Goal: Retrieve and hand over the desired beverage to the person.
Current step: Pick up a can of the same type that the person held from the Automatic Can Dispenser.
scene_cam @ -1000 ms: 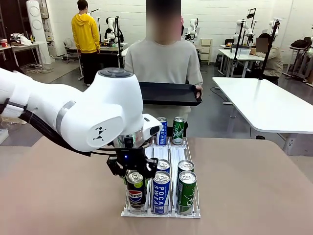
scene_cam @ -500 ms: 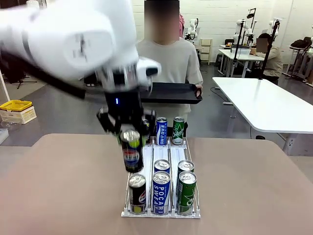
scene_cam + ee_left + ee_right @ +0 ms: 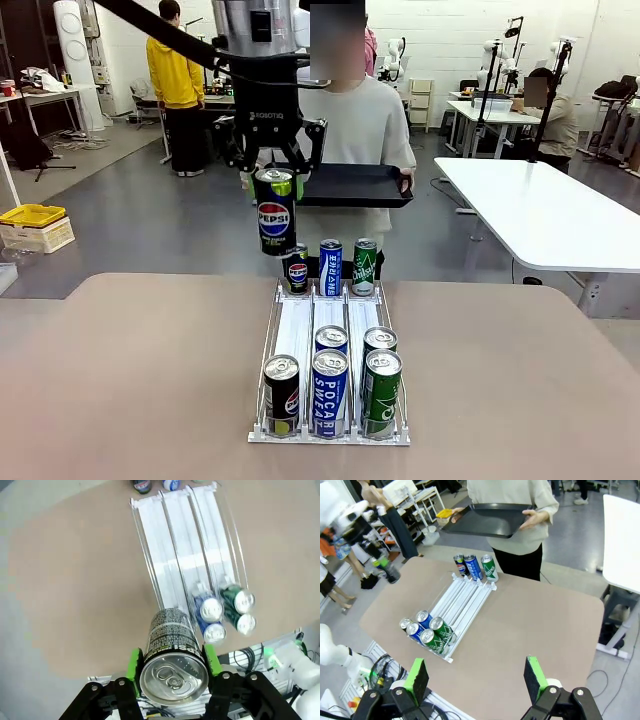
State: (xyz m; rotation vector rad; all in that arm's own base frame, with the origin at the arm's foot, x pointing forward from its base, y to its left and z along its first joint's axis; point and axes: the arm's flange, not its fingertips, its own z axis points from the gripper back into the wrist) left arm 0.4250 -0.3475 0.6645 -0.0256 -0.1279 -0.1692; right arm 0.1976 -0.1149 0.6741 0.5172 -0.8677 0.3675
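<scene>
My left gripper [image 3: 274,178] is shut on a black Pepsi can [image 3: 275,212] and holds it upright, high above the far end of the can rack [image 3: 296,330]. In the left wrist view the can [image 3: 171,645] sits between the green pads [image 3: 134,663], top toward the camera. Across the table stands the person [image 3: 345,125] in a light grey sweatshirt, holding a black tray [image 3: 355,188] with both hands, just right of the can. My right gripper [image 3: 476,677] is open and empty, high over the table's near side.
At the rack's front sit a Pepsi can [image 3: 281,395], blue Pocari Sweat cans [image 3: 330,392] and green cans [image 3: 381,392]. Three cans [image 3: 331,266] stand at its far end. A white table [image 3: 550,215] is at the right.
The left arm has lifted the Pepsi can out of the rack's front left lane, up and away toward the person's tray. Another Pepsi can now sits at that lane's front.
</scene>
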